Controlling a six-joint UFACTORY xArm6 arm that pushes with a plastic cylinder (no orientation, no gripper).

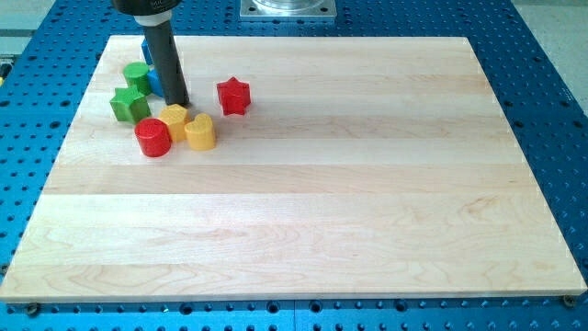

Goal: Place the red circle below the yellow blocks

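Red circle (152, 137): upper-left of board, touching left side of yellow blocks (187, 125), not yet below. My tip (180, 103): just above yellow pair, up-right of circle. No pincer fitted; plain rod only. Nearby: green blocks (132, 95), blue block (152, 81), red star (233, 96).

Red circle (152, 137) touching 1 of 2 yellow blocks (187, 125), on their left

A red star-shaped block (233, 96) sits on the pale wooden counter (303, 193) near the view's top left. Further left, two green blocks (130, 105) (138, 75) lie close together, with a blue block (151, 75) partly hidden just beside them.
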